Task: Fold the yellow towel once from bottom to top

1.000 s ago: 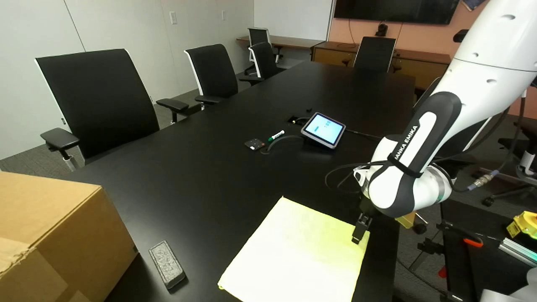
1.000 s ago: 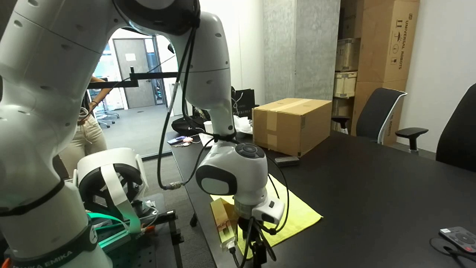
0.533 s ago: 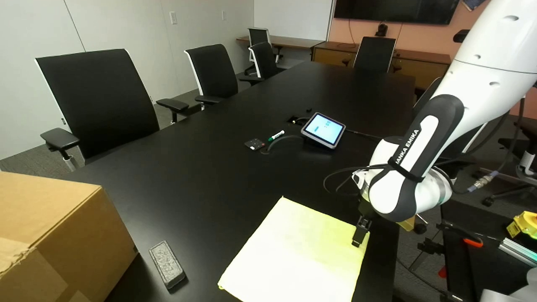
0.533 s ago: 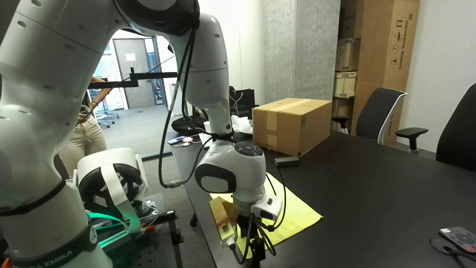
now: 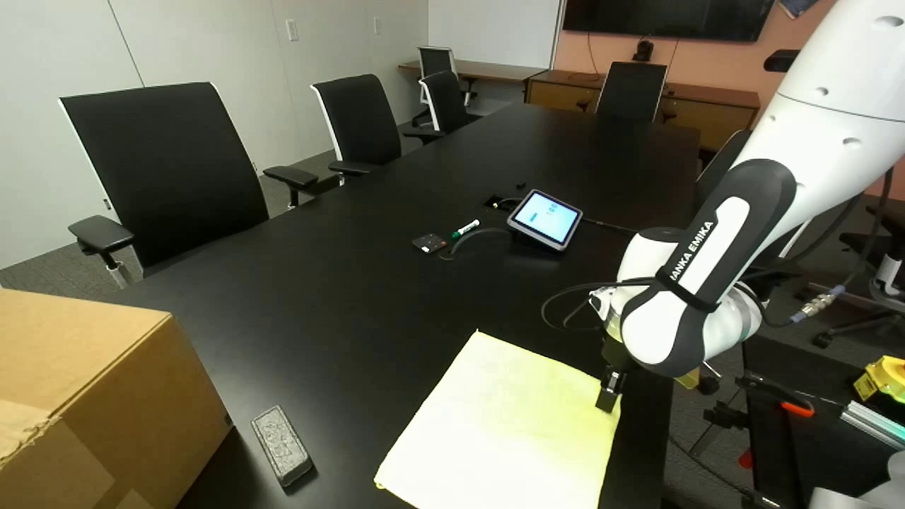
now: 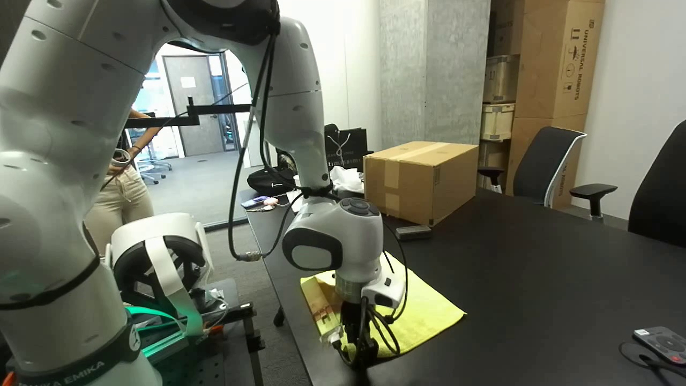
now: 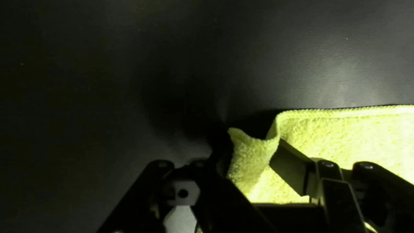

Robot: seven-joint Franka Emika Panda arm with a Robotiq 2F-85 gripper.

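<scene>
Only the wrist view shows the gripper (image 7: 250,149) parted, with yellow towel (image 7: 352,139) puckered between.

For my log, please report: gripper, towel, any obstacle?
Gripper open, jaws straddling corner of yellow towel. Towel not folded, corner bunched. Grey block apart from towel.

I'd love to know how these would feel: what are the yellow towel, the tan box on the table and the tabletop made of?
Yellow towel: fabric, perhaps terry or microfibre; the wrist view shows fuzzy pile and a stitched edge.
Tan box: matte cardboard, it seems, with apparent tape strips.
Tabletop: black, satin, softly reflecting light; laminate or painted wood, I can't tell.
</scene>
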